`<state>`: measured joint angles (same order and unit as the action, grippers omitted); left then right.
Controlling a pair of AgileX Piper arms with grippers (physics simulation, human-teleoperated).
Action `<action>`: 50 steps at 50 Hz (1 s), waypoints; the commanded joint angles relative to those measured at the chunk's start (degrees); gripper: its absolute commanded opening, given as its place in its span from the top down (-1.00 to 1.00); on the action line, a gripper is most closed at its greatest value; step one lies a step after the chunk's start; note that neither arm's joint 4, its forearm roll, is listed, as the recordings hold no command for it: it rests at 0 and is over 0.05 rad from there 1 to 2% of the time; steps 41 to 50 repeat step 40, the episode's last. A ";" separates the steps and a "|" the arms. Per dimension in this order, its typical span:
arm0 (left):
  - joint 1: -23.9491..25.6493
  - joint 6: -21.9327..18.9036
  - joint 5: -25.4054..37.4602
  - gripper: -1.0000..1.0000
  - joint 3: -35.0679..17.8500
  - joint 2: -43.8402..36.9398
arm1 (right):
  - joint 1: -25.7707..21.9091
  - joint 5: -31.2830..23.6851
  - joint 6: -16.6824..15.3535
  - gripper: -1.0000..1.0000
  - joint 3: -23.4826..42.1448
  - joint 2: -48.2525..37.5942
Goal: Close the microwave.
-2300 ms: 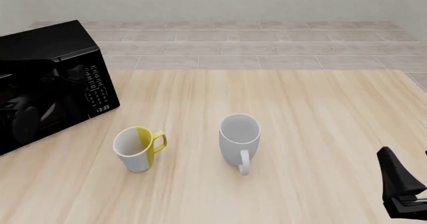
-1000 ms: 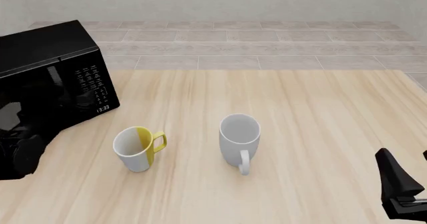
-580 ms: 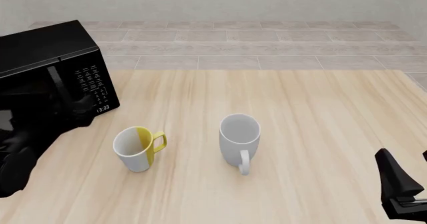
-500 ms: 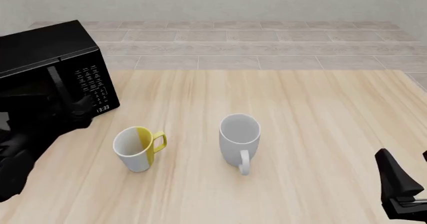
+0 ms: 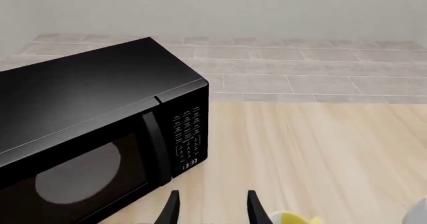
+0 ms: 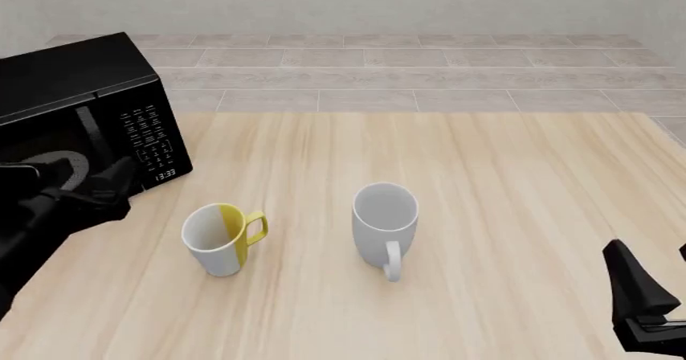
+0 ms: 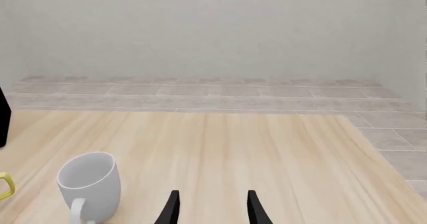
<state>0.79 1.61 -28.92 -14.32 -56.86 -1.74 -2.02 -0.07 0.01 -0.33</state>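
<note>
The microwave [image 6: 75, 95] is a glossy black box at the table's far left, with white keypad buttons and a small clock. In the left wrist view the microwave [image 5: 100, 134] has its door lying flush with the keypad panel, handle upright. My left gripper [image 6: 114, 185] hangs just in front of the door's lower right corner, near the clock. In its own view the left gripper [image 5: 212, 210] is open and empty, apart from the microwave. My right gripper [image 6: 656, 284] is at the near right edge; in the right wrist view it [image 7: 212, 209] is open and empty.
A white-and-yellow mug [image 6: 222, 238] stands near the left gripper, right of it. A white mug [image 6: 384, 223] stands mid-table and shows in the right wrist view [image 7: 87, 184]. The wooden table [image 6: 515, 183] ends at a tiled floor [image 6: 429, 71] behind.
My left arm has moved down and back toward me from the microwave door, and its gripper now sits by the clock corner. The right arm and both mugs have not moved.
</note>
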 commanded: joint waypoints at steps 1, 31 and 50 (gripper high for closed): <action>1.87 0.30 6.79 -1.00 0.91 9.69 | 0.17 -0.16 0.10 -1.00 0.00 0.02; 7.00 0.44 27.38 -1.00 -1.57 32.73 | -0.27 0.16 0.41 -1.00 0.00 0.01; 8.65 0.21 36.11 -1.00 -4.42 40.84 | -0.22 0.15 0.44 -1.00 0.00 0.16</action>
